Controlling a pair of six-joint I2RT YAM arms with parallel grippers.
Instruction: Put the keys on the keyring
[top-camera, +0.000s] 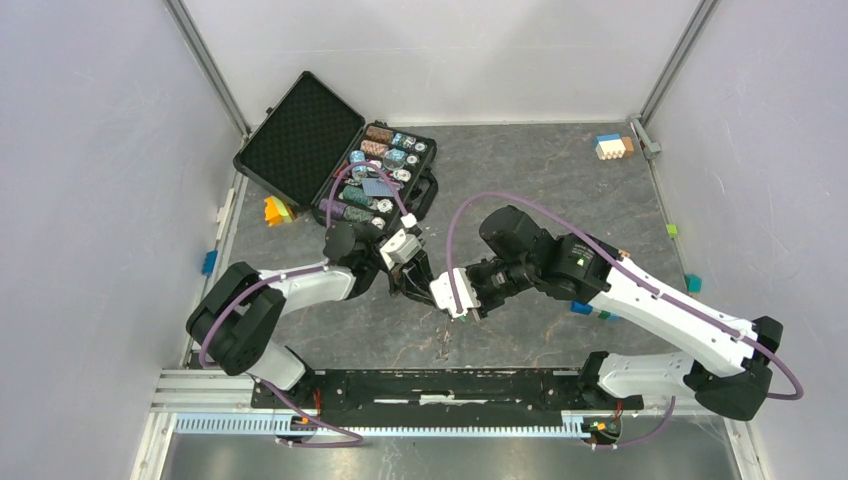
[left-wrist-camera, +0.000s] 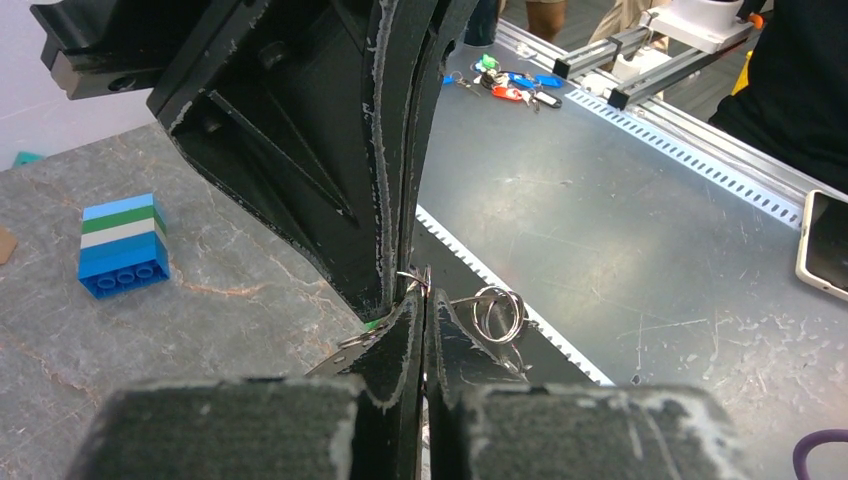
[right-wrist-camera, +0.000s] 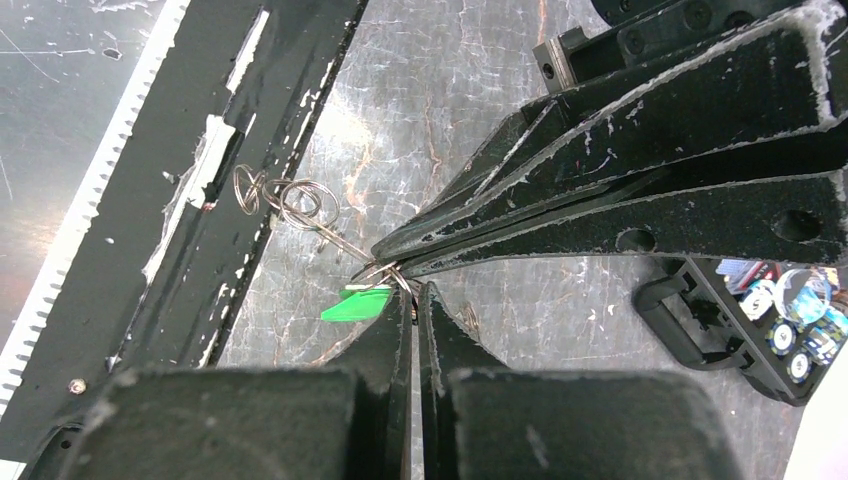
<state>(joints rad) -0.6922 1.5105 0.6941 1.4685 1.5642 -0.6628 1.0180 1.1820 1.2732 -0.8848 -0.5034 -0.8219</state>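
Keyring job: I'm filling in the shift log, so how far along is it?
Done: the green key and keyring look raised off the table. In hand: left gripper and right gripper, both shut, meet tip to tip where key and ring wire cross. To do: the key's seating on the ring is hidden, so threading looks unfinished.

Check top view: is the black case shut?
No, the black case lies open, its foam lid folded back from the filled tray.
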